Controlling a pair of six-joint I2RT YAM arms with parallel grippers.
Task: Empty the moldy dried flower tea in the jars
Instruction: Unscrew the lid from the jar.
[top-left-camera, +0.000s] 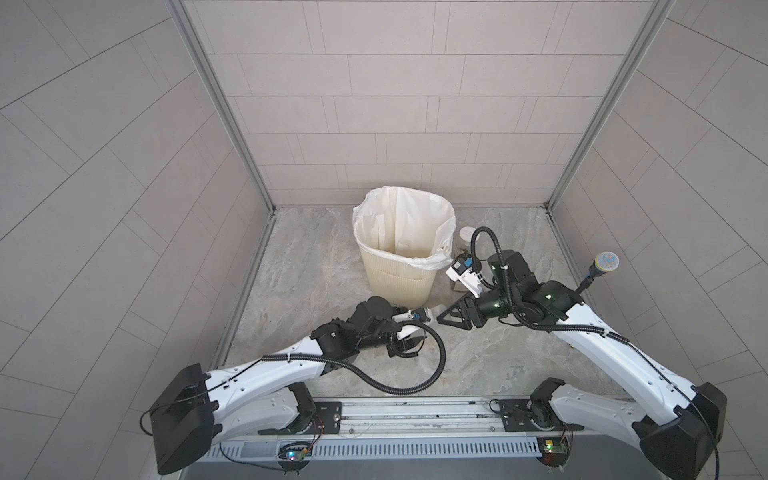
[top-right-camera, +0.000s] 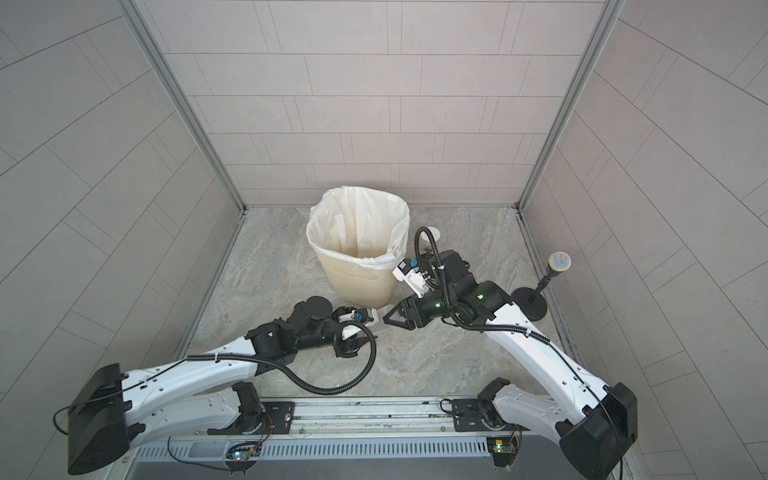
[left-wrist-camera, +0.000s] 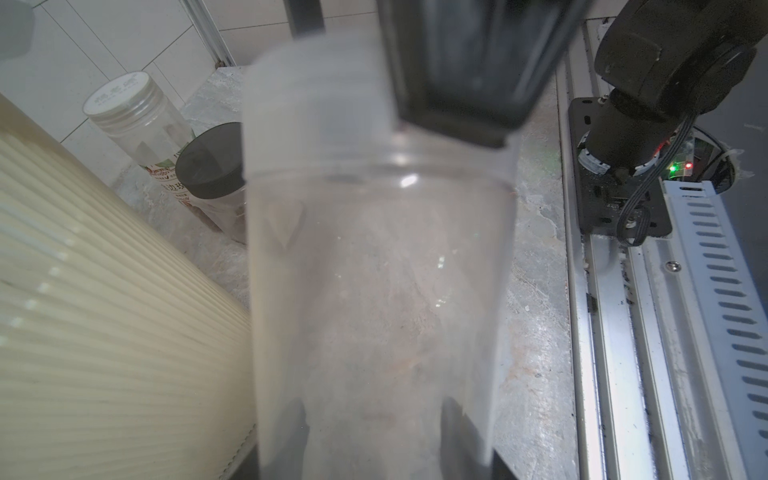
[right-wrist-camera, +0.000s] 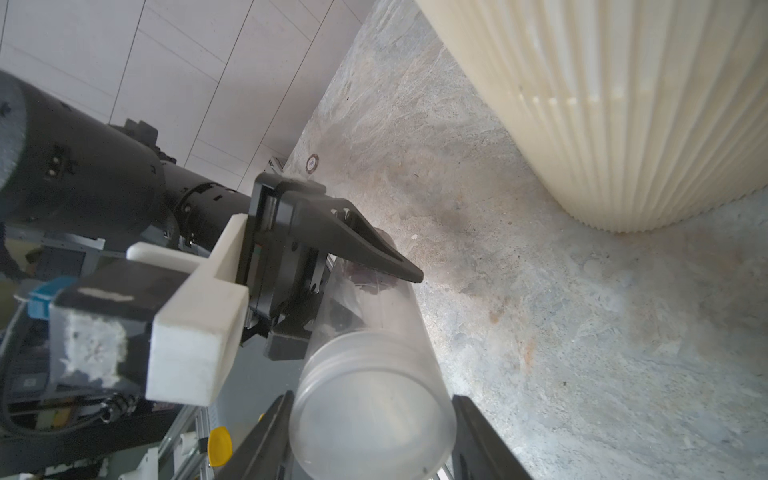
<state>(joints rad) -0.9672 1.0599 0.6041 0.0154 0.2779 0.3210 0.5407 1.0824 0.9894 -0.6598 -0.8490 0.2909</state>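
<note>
Nearest the camera, the right gripper (right-wrist-camera: 372, 395) has its two dark fingers pressed against either side of the frosted lid (right-wrist-camera: 370, 419) of the tall clear jar (right-wrist-camera: 386, 332). Further along, the left gripper (right-wrist-camera: 363, 313) clamps the jar's body, where a few dark reddish tea bits (right-wrist-camera: 365, 277) show inside. The cream ribbed bin (right-wrist-camera: 623, 104) stands close by on the grey stone counter (right-wrist-camera: 582, 332).

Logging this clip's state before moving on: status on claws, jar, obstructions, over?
Left claw shut on tall jar, held sideways. Right claw around its lid, grip unconfirmed. Tea inside, lid on. Nothing blocks the bin.
</note>
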